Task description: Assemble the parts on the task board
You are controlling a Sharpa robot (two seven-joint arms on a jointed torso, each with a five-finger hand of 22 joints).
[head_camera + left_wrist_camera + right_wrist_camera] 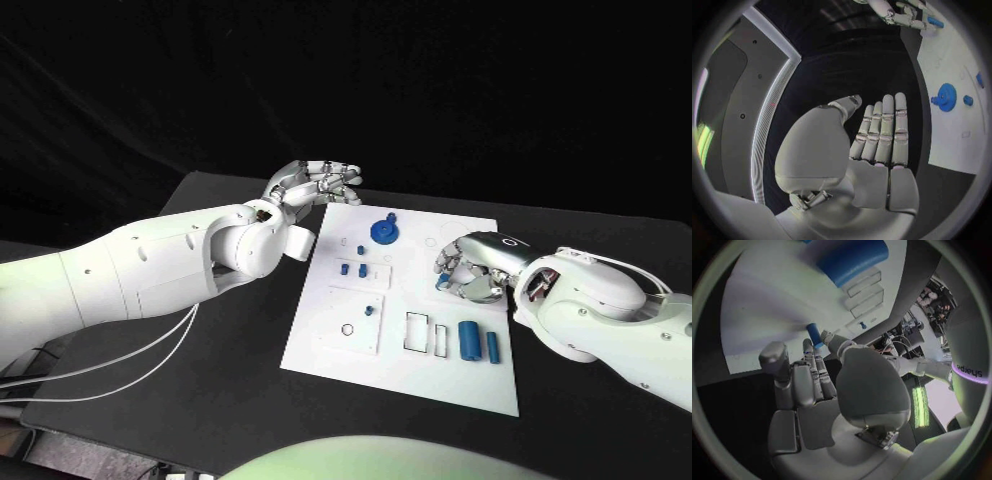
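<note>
The white task board (325, 345) lies in the middle of the table. A blue gear (384, 231) (945, 96) stands near its far edge. Three short blue pegs (355, 269) sit below the gear, and a tiny one (371, 310) rests on a raised square plate. Two larger blue cylinders (480, 342) lie at the board's right side, one of them (851, 260) close in the right wrist view. My right hand (469, 268) hovers over the board's right middle and pinches a small blue peg (814, 335) (936, 22) at its fingertips. My left hand (310, 185) (879, 135) floats by the board's far left corner, fingers straight, holding nothing.
The black table (231, 360) reaches out left of the board and along its near edge. Rectangular slots (418, 333) are cut into the board beside the large cylinders. Loose white cables (130, 365) hang under my left arm.
</note>
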